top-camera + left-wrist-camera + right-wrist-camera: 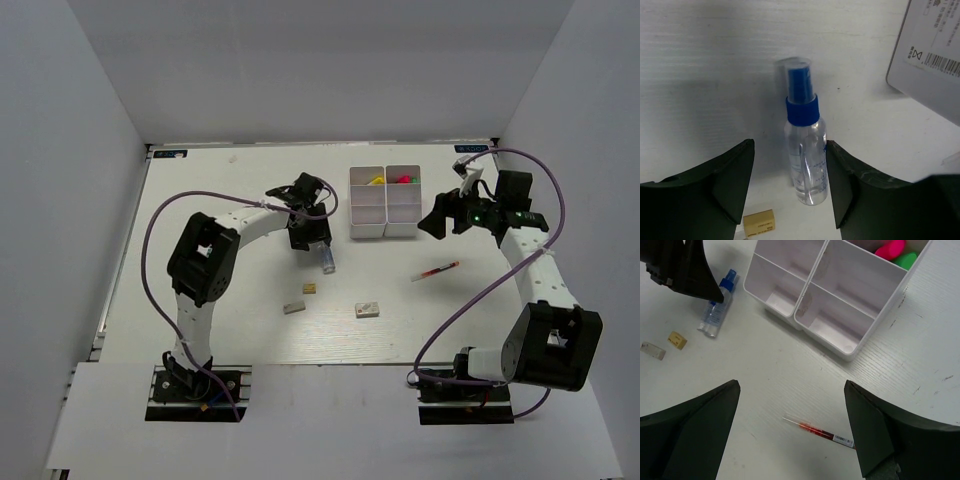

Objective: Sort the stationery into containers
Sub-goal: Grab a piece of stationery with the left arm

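Note:
The blue-capped clear bottle [805, 150] lies on the table between the fingers of my left gripper [789, 165], which is open around it; the right finger is at its side. In the top view the bottle [326, 260] pokes out below that gripper [319, 246]. The thin red pen [820, 430] lies on the table under my right gripper [791, 387], which is open, empty and well above it. The white tray [385, 214] holds yellow [376, 181] and pink-green items [404, 179] in its far compartments; the pink and green highlighter [892, 250] shows in the right wrist view.
A tan eraser [310, 287], a grey eraser [293, 307] and a white eraser [367, 309] lie loose near the table's middle front. The tan eraser [759, 221] sits just beside my left finger. The tray's near compartments [835, 315] hold nothing.

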Motion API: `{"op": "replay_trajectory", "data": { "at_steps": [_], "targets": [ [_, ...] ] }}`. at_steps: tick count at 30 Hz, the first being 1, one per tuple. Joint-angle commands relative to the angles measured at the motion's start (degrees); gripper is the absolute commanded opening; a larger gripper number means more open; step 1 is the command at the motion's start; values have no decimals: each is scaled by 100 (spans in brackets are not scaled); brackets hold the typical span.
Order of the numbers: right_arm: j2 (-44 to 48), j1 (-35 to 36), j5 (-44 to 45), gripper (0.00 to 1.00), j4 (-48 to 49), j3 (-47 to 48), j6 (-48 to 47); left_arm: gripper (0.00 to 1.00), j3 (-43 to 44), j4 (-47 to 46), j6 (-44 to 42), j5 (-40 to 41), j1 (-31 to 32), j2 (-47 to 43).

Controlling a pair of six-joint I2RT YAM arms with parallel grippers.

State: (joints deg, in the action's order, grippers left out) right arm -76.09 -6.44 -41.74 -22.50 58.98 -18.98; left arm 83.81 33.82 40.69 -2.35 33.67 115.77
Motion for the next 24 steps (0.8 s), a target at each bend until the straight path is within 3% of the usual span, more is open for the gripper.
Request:
{"op": "replay_trajectory", "data": {
  "at_steps": [1, 6, 9, 15, 16, 19, 24],
  "targets": [
    [235, -51, -80, 90, 255, -88, 184, 69, 486, 273, -8, 59, 69, 42],
    [244, -68, -107, 90, 316, -176, 220, 69, 829, 494, -8, 6, 175, 359],
    [262, -60, -72, 90, 290, -176, 237, 64, 778, 555, -8, 6, 227, 429],
    [200, -77, -185, 90, 168, -168, 228, 41, 566, 555, -8, 6, 228, 429],
    [209, -68, -203, 90, 158, -176, 228, 30, 566, 555, -8, 6, 228, 429],
    [253, -77, -256, 90, 158, -220, 237, 13, 513, 502, -8, 59, 228, 245],
    [385, -147, -46, 90, 211, -325, 333, 5, 102, -206, -700, -115, 228, -701]
  ]
}}
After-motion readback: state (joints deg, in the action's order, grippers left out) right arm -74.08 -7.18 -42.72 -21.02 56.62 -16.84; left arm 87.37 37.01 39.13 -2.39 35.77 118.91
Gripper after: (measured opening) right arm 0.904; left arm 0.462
